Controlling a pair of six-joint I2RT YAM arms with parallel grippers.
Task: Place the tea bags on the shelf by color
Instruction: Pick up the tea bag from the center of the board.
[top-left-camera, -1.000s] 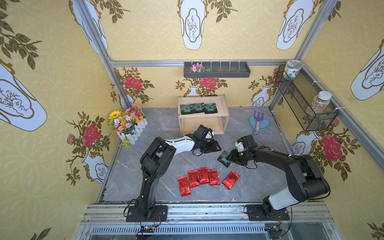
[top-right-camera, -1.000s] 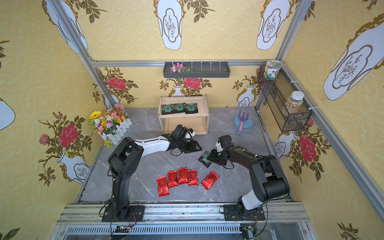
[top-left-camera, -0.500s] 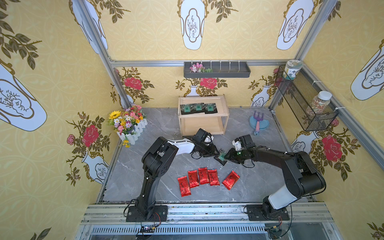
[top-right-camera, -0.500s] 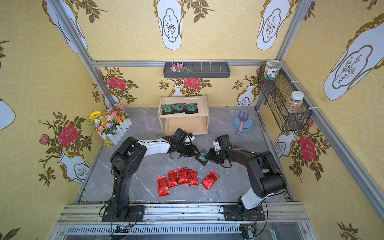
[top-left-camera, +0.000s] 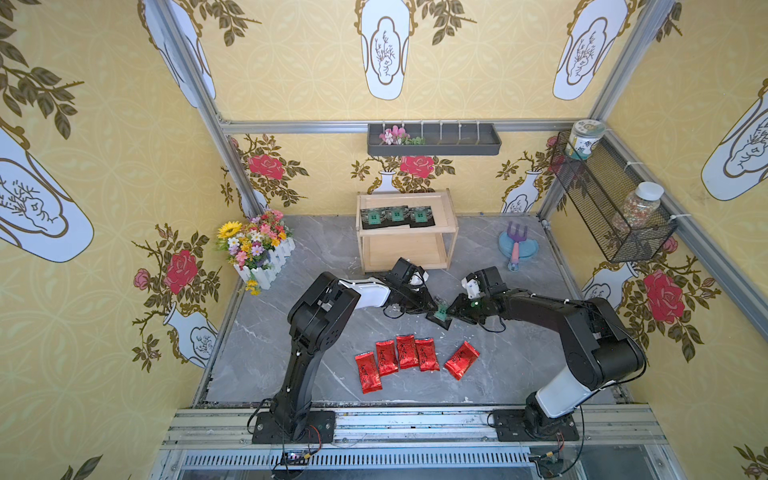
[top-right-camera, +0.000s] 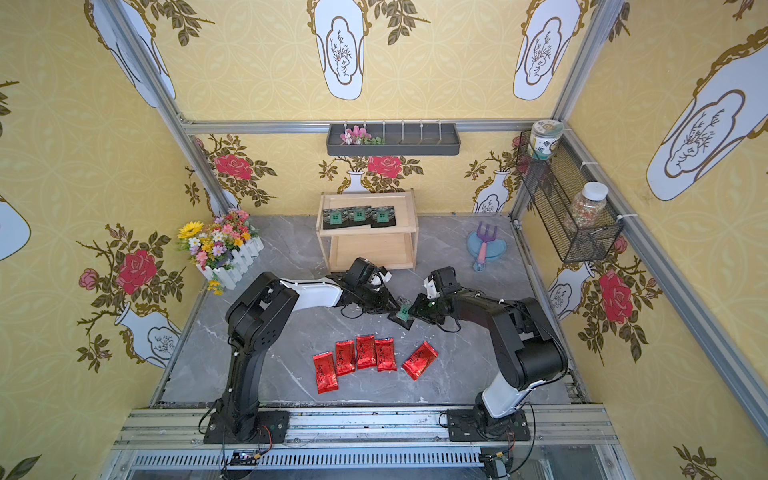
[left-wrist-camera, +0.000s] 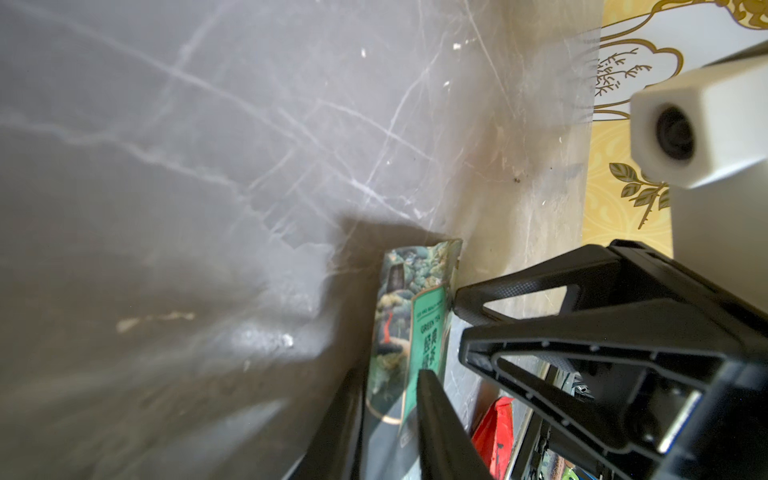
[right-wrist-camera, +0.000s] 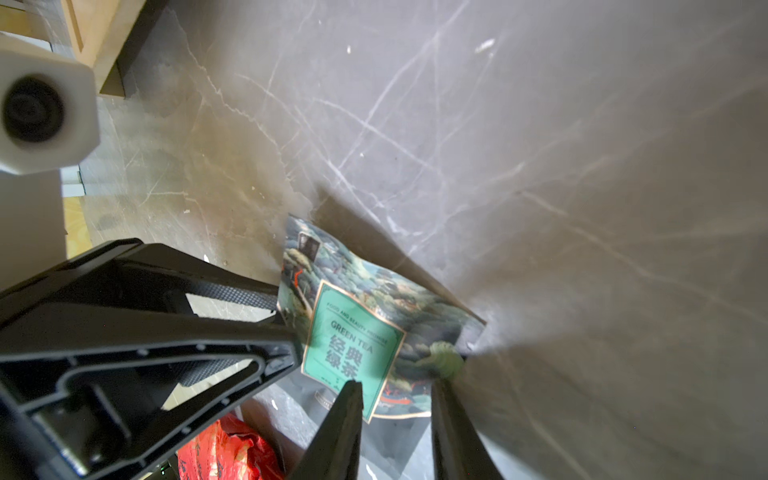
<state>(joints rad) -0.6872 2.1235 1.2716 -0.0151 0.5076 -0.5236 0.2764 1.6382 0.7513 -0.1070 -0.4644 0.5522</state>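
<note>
The left hand (top-left-camera: 433, 306) is closing on one edge of the black tea bag (top-left-camera: 443, 311) just above the table (top-left-camera: 519, 353), in front of the wooden shelf (top-left-camera: 452, 220); the right hand (top-left-camera: 454, 311) is gripping its opposite edge.

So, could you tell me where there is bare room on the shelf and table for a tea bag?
On the shelf, the lower tier looks bare, as does the top tier's strip right of the three black bags. On the table, bare stretches flank the red bags. It is crowded mid-table, where left claw and right claw meet at a fourth black bag.
</note>
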